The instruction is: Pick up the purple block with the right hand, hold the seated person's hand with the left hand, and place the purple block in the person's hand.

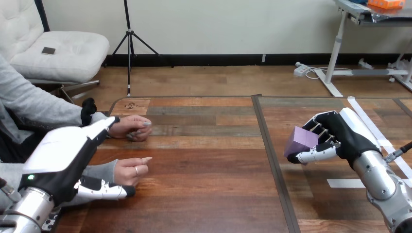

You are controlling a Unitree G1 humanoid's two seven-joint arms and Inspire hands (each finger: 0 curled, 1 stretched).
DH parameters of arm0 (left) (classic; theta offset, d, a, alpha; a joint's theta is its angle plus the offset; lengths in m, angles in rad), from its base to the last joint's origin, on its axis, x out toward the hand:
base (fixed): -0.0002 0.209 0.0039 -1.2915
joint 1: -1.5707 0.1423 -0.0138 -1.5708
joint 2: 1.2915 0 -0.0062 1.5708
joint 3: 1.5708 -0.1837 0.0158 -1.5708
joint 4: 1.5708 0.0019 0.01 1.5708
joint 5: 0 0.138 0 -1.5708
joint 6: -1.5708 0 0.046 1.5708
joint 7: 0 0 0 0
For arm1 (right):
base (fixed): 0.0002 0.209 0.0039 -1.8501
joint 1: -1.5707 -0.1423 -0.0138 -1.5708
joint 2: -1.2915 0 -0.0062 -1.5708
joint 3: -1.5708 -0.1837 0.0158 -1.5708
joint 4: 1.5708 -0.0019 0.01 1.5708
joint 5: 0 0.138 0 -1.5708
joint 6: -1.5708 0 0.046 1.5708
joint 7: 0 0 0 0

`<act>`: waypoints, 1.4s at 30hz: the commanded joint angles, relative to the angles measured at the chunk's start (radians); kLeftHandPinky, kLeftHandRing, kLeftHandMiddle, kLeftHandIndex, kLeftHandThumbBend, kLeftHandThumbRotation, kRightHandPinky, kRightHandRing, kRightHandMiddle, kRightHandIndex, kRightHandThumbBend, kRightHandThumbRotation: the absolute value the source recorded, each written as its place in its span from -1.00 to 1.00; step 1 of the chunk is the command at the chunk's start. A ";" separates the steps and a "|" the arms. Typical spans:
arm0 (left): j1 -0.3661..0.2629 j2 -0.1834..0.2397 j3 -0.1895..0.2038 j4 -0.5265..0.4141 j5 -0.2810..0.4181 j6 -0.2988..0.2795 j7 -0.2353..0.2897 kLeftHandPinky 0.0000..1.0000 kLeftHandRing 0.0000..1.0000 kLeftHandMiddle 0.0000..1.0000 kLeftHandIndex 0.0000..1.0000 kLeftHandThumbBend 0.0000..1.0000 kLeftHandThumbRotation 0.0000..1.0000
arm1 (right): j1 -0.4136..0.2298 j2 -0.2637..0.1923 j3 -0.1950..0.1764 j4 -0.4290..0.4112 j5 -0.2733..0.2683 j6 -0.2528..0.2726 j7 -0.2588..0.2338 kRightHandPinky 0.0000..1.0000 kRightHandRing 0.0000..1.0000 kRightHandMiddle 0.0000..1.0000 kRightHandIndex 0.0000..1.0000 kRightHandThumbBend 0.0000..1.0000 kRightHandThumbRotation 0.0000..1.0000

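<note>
The dark brown plank wooden surface (pixel 209 194) is bare across its middle, with a thin seam (pixel 272 160) running from far to near right of centre.

The robot's left hand (pixel 63 155) is at the near left. Its fingers are straight and reach up-right towards the person's farther hand (pixel 131 127), which rests loosely curled on the surface. Its thumb (pixel 104 190) stretches out just under the person's nearer hand (pixel 130 170). That hand lies between thumb and fingers, but no clasp round it is visible.

The robot's right hand (pixel 340 136) hangs above the right half of the surface, fingers curled round the small purple cube-shaped block (pixel 300 137), which juts out leftward from its grip.

The coming move turns on this: the block lies well apart from the person's nearer hand, to its right and beyond the seam, so the carry runs left. Nothing stands between them. The person's nearer hand looks half closed rather than cupped, so it likely needs opening first. White tape strips (pixel 342 183) lie flat beneath the right arm, clear of the path.
</note>
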 commanded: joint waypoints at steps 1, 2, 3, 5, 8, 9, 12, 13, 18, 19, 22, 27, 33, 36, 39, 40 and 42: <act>-0.077 0.049 -0.030 0.027 0.014 0.016 0.033 0.58 0.76 0.84 0.85 1.00 -0.13 | -0.090 -0.021 -0.011 -0.018 0.007 -0.014 -0.003 -0.24 -0.17 -0.11 -0.07 0.68 -1.00; -0.081 0.052 -0.035 0.035 0.015 0.017 0.036 0.58 0.76 0.84 0.85 1.00 -0.13 | -0.089 -0.021 -0.011 -0.019 0.007 -0.014 -0.003 -0.24 -0.17 -0.11 -0.07 0.68 -1.00; -0.084 0.055 -0.039 0.041 0.016 0.017 0.039 0.58 0.77 0.84 0.85 1.00 -0.13 | -0.088 -0.022 -0.011 -0.020 0.007 -0.015 -0.003 -0.24 -0.17 -0.11 -0.07 0.68 -1.00; -0.089 0.061 -0.047 0.051 0.013 0.021 0.041 0.57 0.77 0.84 0.84 1.00 -0.13 | -0.087 -0.022 -0.011 -0.021 0.006 -0.017 -0.004 -0.24 -0.17 -0.11 -0.07 0.68 -1.00; -0.096 0.066 -0.056 0.062 0.011 0.029 0.040 0.58 0.78 0.84 0.84 1.00 -0.15 | -0.087 -0.022 -0.010 -0.021 0.005 -0.019 -0.006 -0.24 -0.17 -0.11 -0.07 0.68 -1.00; -0.098 0.068 -0.060 0.066 0.012 0.032 0.041 0.58 0.78 0.84 0.84 1.00 -0.16 | -0.087 -0.022 -0.010 -0.020 0.005 -0.019 -0.006 -0.24 -0.17 -0.11 -0.07 0.68 -1.00; -0.107 0.074 -0.071 0.080 0.016 0.043 0.045 0.59 0.79 0.85 0.84 1.00 -0.17 | -0.087 -0.022 -0.011 -0.018 0.006 -0.020 -0.005 -0.24 -0.18 -0.11 -0.07 0.68 -1.00; -0.109 0.075 -0.074 0.083 0.016 0.046 0.046 0.59 0.79 0.85 0.84 1.00 -0.17 | -0.087 -0.022 -0.011 -0.018 0.006 -0.021 -0.005 -0.24 -0.18 -0.11 -0.07 0.68 -1.00; -0.122 0.088 -0.095 0.099 0.020 0.075 0.026 0.64 0.82 0.87 0.86 1.00 -0.15 | -0.088 -0.022 -0.011 -0.015 0.007 -0.017 -0.002 -0.24 -0.19 -0.11 -0.07 0.67 -1.00; -0.124 0.091 -0.099 0.102 0.019 0.076 0.028 0.65 0.82 0.88 0.86 1.00 -0.15 | -0.088 -0.023 -0.011 -0.015 0.007 -0.018 -0.002 -0.24 -0.19 -0.11 -0.07 0.67 -1.00; -0.134 0.093 -0.108 0.122 0.010 0.079 0.034 0.66 0.83 0.88 0.86 1.00 -0.16 | -0.087 -0.024 -0.012 -0.018 0.007 -0.021 -0.001 -0.24 -0.19 -0.11 -0.07 0.67 -1.00; -0.150 0.100 -0.123 0.160 0.012 0.081 0.045 0.67 0.83 0.88 0.86 1.00 -0.16 | -0.086 -0.025 -0.010 -0.021 0.005 -0.023 -0.006 -0.25 -0.19 -0.12 -0.07 0.67 -1.00; -0.168 0.108 -0.141 0.194 0.015 0.081 0.061 0.67 0.84 0.88 0.86 1.00 -0.15 | -0.087 -0.024 -0.015 -0.022 0.011 -0.022 -0.001 -0.24 -0.18 -0.11 -0.07 0.67 -1.00; -0.172 0.113 -0.148 0.203 0.019 0.081 0.070 0.67 0.83 0.87 0.85 1.00 -0.17 | -0.087 -0.025 -0.015 -0.019 0.011 -0.023 -0.002 -0.24 -0.18 -0.11 -0.07 0.67 -1.00; -0.176 0.118 -0.157 0.212 0.030 0.085 0.080 0.66 0.82 0.86 0.84 1.00 -0.19 | -0.085 -0.026 -0.017 -0.021 0.013 -0.025 -0.002 -0.24 -0.18 -0.11 -0.07 0.67 -1.00; -0.177 0.119 -0.160 0.214 0.033 0.087 0.082 0.66 0.81 0.86 0.84 1.00 -0.19 | -0.085 -0.026 -0.017 -0.021 0.013 -0.026 -0.002 -0.24 -0.18 -0.11 -0.07 0.67 -1.00; -0.182 0.126 -0.171 0.222 0.047 0.090 0.093 0.65 0.81 0.85 0.83 1.00 -0.19 | -0.084 -0.026 -0.018 -0.025 0.014 -0.026 -0.001 -0.25 -0.19 -0.12 -0.07 0.67 -1.00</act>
